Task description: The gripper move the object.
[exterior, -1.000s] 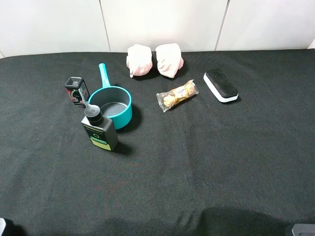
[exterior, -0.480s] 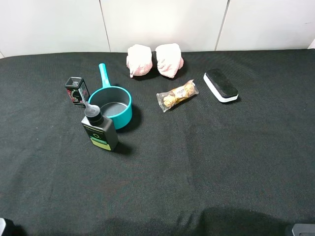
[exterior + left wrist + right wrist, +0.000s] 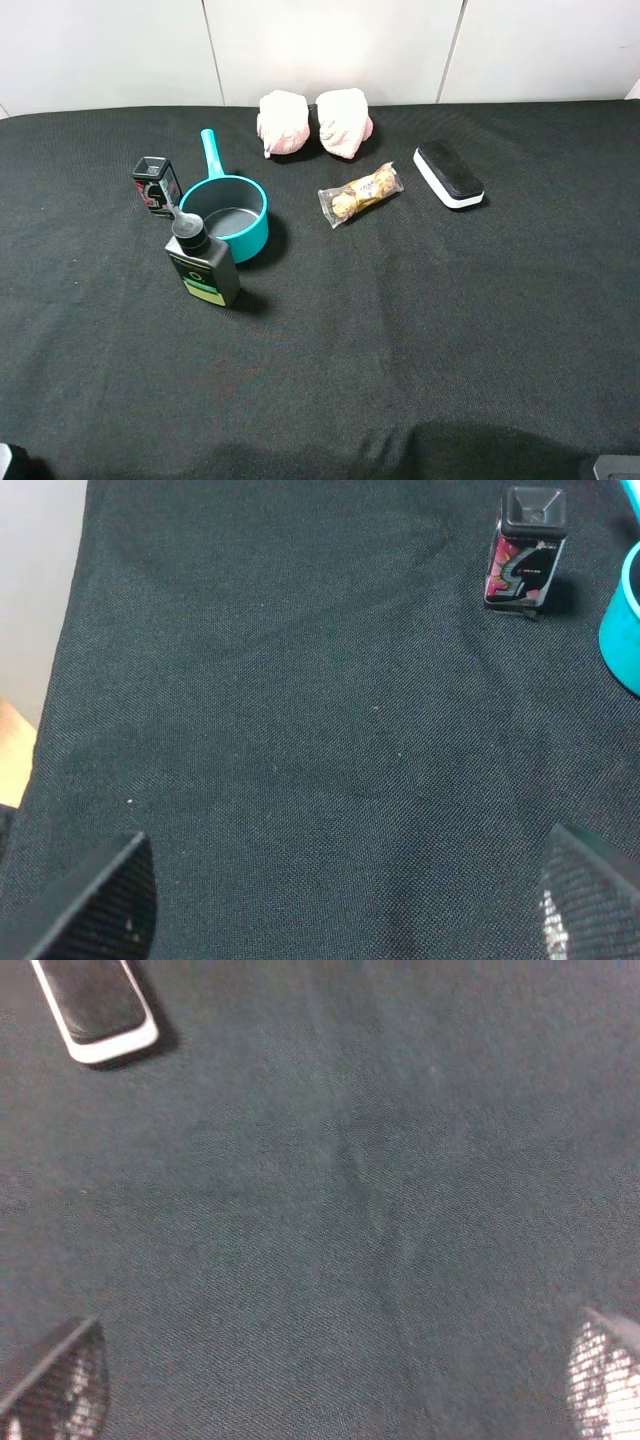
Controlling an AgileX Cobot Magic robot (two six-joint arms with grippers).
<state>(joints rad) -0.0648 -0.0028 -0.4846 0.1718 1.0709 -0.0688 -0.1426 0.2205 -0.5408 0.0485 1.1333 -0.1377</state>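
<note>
Only the right gripper shifted since a second ago: the eraser (image 3: 449,176) lay alone on the tabletop (image 3: 400,330), both tools (image 3: 345,900) (image 3: 330,1380) spread wide, empty.

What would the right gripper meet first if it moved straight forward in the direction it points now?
Probably only the black cloth table. The right gripper is open, and the flat black-and-white board eraser lies off to one side of its line, though depth is unclear.

No legible text anywhere. Green label on the black bottle (image 3: 203,268) too small to read; pink-and-black print on the small box (image 3: 526,548) shows only swirling shapes; gold wrapper of the snack pack (image 3: 360,194) blurred beyond reading.
</note>
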